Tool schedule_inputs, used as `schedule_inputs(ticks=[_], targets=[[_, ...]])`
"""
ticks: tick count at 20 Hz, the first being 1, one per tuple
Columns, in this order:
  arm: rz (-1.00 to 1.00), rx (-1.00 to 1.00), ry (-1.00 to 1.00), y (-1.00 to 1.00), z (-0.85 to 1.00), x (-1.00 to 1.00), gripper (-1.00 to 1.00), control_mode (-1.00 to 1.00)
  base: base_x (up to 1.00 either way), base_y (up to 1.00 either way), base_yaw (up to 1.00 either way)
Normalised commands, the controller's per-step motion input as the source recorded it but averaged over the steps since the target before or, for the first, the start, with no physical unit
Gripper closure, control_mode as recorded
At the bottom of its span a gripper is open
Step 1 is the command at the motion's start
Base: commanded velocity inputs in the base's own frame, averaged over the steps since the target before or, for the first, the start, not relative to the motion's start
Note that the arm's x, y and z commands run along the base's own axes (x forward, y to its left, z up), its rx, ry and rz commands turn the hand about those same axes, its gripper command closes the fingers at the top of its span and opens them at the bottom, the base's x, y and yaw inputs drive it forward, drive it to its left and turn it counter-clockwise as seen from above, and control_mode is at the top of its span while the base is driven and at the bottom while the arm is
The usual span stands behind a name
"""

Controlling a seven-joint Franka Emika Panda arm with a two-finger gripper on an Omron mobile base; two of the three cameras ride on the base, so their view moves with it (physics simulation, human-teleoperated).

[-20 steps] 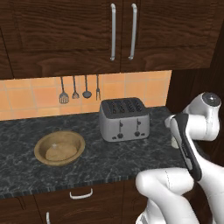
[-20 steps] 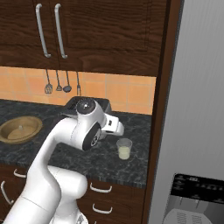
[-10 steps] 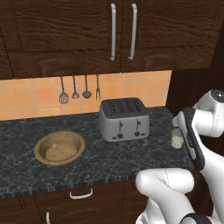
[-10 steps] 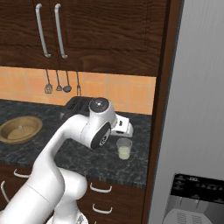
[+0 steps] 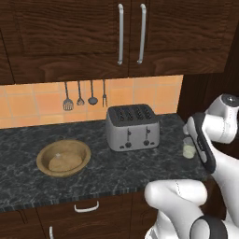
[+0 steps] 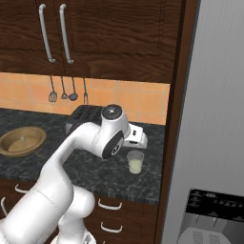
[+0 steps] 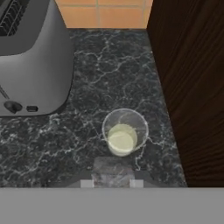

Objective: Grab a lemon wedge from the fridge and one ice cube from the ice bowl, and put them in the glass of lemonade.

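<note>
My glass of lemonade stands on the dark stone counter, right of the toaster and near the wooden side panel. My gripper hovers just over it, fingers clamped on a pale ice cube. The ice bowl sits far left.

Around the small clear glass of pale lemonade, bare black speckled stone counter is seen toward the orange tiled wall and on the toaster side. Just beside the glass, the far side is closed off by a dark wooden panel. On the opposite side, passage is narrowed by the grey four-slot metal toaster, set near it. Overhead, room above the glass is capped by dark wooden wall cupboards.
</note>
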Motion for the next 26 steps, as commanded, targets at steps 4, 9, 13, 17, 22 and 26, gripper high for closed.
schedule_inputs(ticks=[4, 9, 13, 17, 22, 26], targets=[[0.0, 0.0, 0.1, -0.02, 0.0, 0.64, 1.0, -1.0, 0.0, 0.0, 0.0], [0.0, 0.0, 0.03, -0.07, 0.0, 0.32, 1.0, -1.0, 0.0, 0.0, 0.0], [0.0, 0.0, 0.09, -0.21, -0.26, 0.03, 1.0, -1.0, 0.0, 0.0, 0.0], [0.0, 0.0, 0.08, -0.09, -0.16, 0.0, 1.0, -1.0, 0.0, 0.0, 0.0], [0.0, 0.0, 0.09, 0.0, -0.16, 0.09, 1.0, -1.0, 0.0, 0.0, 0.0], [0.0, 0.0, 0.18, 0.0, -0.46, 0.18, 1.0, -1.0, 0.0, 0.0, 0.0]])
